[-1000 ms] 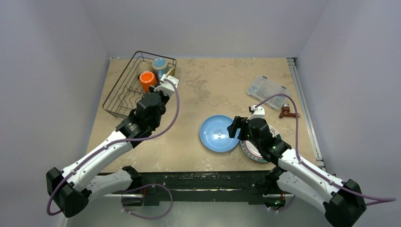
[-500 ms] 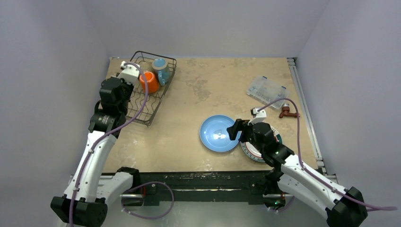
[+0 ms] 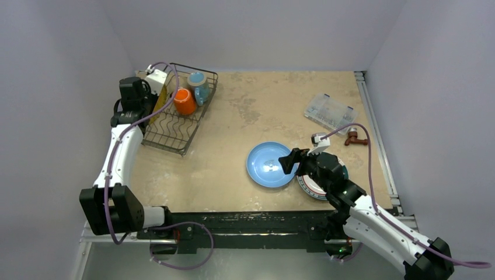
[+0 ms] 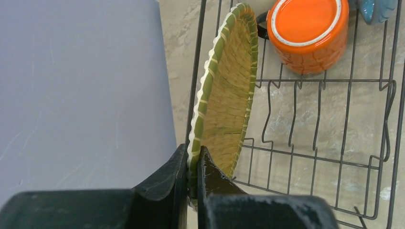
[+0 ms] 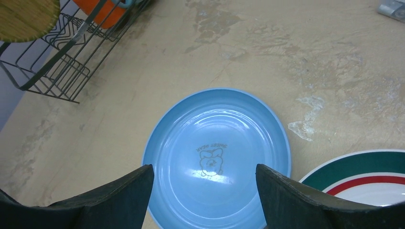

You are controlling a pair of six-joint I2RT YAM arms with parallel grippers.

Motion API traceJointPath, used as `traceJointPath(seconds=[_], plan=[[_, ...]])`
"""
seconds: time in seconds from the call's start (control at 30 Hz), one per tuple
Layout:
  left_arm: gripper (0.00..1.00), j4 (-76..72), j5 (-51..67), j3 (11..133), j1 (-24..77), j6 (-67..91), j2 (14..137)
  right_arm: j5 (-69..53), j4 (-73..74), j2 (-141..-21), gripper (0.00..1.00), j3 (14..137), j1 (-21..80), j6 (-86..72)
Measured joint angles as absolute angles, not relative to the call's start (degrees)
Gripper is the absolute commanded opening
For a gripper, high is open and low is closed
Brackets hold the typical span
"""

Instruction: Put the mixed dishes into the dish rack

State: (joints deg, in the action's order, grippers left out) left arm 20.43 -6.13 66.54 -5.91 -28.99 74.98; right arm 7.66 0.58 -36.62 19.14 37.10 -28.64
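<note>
Left gripper point(image 4: 193, 160) is clamped on the rim of the yellow woven plate point(image 4: 227, 95), with both fingers pinching its near edge. I hold the plate on edge, just inside the left wall of the dish rack point(image 3: 165, 147), at the upper left of the overhead view. I cannot tell whether its lower edge sits in a wire slot.

Over the last second I have swung this arm from the right side of the rack, across it, to the far-left corner. The plate has come round with it, and it now stands lengthwise along the wall. I judge the placement step nearly complete: lower, seat, then release.

Inside the rack, the orange cup point(image 4: 305, 36) lies beside the plate's far end, close to it, and the blue mug point(image 3: 197, 79) sits next to the cup.

Right gripper point(image 5: 203, 168) is spread wide and holds nothing. It has edged slightly toward the lower centre and hangs over the right rim of the plain blue plate point(image 5: 217, 157). The white teal-rimmed plate point(image 5: 353, 164) lies just right of that plate. Both plates remain on the table point(image 3: 262, 105), so two dishes are left to load.
</note>
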Motion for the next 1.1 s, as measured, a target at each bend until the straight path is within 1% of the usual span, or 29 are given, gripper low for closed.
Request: traceJointPath(seconds=[0.27, 0.43, 0.73, 1.1], plan=[[0.00, 22.6, -4.6, 69.7, -6.9, -31.6, 77.4, 6.9, 0.2, -36.6, 0.79, 19.1, 37.1, -28.4], [0.00, 22.9, -3.9, 71.0, -8.3, -28.2, 77.6, 6.7, -0.1, -37.1, 0.79, 19.1, 37.1, -28.4], [0.00, 23.7, -5.1, 77.9, -10.0, -22.0, 77.0, 6.7, -0.6, -37.9, 0.79, 19.1, 37.1, -28.2], [0.00, 24.5, -5.3, 75.7, -10.3, -20.5, 80.1, 6.6, -0.7, -37.8, 0.79, 19.1, 37.1, -28.2]])
